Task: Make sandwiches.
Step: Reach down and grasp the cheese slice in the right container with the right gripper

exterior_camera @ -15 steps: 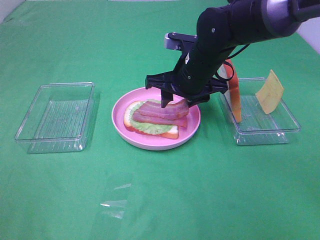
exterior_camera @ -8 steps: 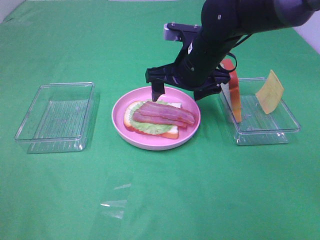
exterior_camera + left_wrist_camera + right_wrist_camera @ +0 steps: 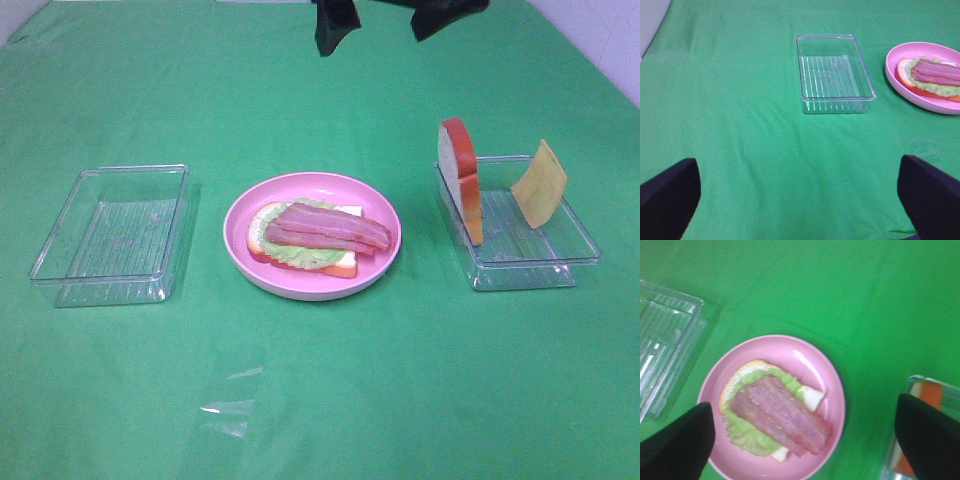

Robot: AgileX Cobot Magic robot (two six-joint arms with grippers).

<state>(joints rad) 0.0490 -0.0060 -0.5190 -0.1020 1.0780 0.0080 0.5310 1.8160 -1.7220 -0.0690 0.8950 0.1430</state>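
On the pink plate (image 3: 385,255) a bread slice (image 3: 342,265) lies flat, topped with lettuce (image 3: 300,256) and bacon strips (image 3: 330,228). A second bread slice (image 3: 461,180) stands on edge in the right tray (image 3: 530,270), and a yellow cheese square (image 3: 540,183) leans in the same tray. My right gripper (image 3: 388,18) is open and empty, high over the far side of the table; its wrist view looks down on the bacon (image 3: 782,415) and plate (image 3: 837,385). My left gripper (image 3: 800,210) is open and empty above bare cloth, short of the plate (image 3: 900,82).
An empty clear tray (image 3: 110,235) sits left of the plate, also in the left wrist view (image 3: 835,67). A scrap of clear film (image 3: 228,410) lies on the green cloth near the front.
My right gripper let go of the bacon on the lettuce, opened wide and rose up and away to the top of the view. The bacon now lies flat on the stack.
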